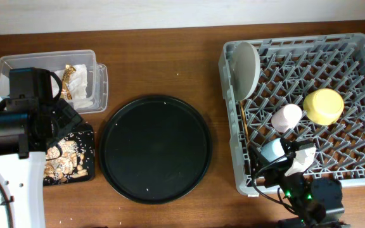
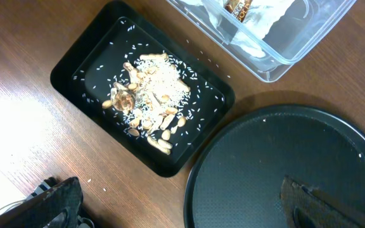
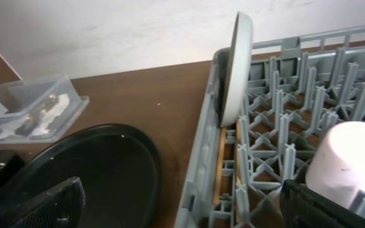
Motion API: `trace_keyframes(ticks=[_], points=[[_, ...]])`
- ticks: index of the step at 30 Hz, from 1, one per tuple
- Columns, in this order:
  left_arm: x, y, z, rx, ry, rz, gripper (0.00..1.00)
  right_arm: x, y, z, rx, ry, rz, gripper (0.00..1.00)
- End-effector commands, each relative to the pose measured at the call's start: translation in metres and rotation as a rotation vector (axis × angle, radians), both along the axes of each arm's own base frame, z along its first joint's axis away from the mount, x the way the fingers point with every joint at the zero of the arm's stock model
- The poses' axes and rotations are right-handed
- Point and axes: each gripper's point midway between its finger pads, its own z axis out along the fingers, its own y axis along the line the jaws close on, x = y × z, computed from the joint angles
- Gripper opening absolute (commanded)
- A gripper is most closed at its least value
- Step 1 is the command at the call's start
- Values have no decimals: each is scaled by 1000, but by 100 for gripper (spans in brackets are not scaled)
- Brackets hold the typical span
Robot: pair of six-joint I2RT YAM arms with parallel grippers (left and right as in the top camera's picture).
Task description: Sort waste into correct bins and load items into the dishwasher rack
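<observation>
**Q:** Where does the waste lie?

**A:** The food scraps point(image 2: 151, 95), tan flakes among pale crumbs, lie in the shallow black tray point(image 2: 75, 60). The white napkin point(image 2: 268, 19) and the gold-brown wrapper point(image 2: 236, 7) lie in the clear box point(image 2: 265, 73), which is just beside that tray on its far side.

**Q:** And the dishes?

**A:** All are inside the dishwasher rack point(image 1: 296, 39).
- The grey plate point(image 1: 244, 68) stands on edge at the far-left corner.
- The chopsticks point(image 1: 244, 123) lie along the left wall, nearer than the plate.
- The pink cup point(image 1: 287, 117) and the yellow bowl point(image 1: 324, 106) sit side by side mid-rack.
- The blue cup point(image 1: 272, 152) rests toward the near-left corner.

**Q:** How do the end effectors stand relative to these?

**A:** The left end effector point(image 2: 182, 209) has its fingers spread wide with nothing between them. It hangs above the place where the shallow black tray meets the round black tray point(image 1: 155, 149), and the scraps lie ahead of it, apart.

The right end effector point(image 3: 182, 212) is likewise spread and empty, over the rack's left edge. The pink cup is just beside one finger point(image 3: 328, 206), and the plate is farther ahead. From overhead the blue cup lies just beside the right arm's front, but whether they touch cannot be told.

**Q:** What carries the things?

**A:** A brown wooden tabletop point(image 1: 170, 63).
</observation>
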Motion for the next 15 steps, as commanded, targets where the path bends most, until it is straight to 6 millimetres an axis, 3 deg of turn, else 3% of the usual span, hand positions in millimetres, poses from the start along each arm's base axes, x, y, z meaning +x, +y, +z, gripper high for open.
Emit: trace_keyframes(ticks=[1, 4, 9, 15], points=[[-1, 3, 0, 7, 3, 7, 99, -2, -9, -9, -72, -49, -32, 99], [-1, 3, 0, 7, 3, 7, 99, -3, -10, -13, -86, -98, -34, 99], [-1, 3, 0, 7, 3, 7, 99, 13, -6, -35, -79, -159, -23, 99], [-1, 2, 0, 6, 3, 7, 99, 19, -6, -36, -92, -231, -29, 99]])
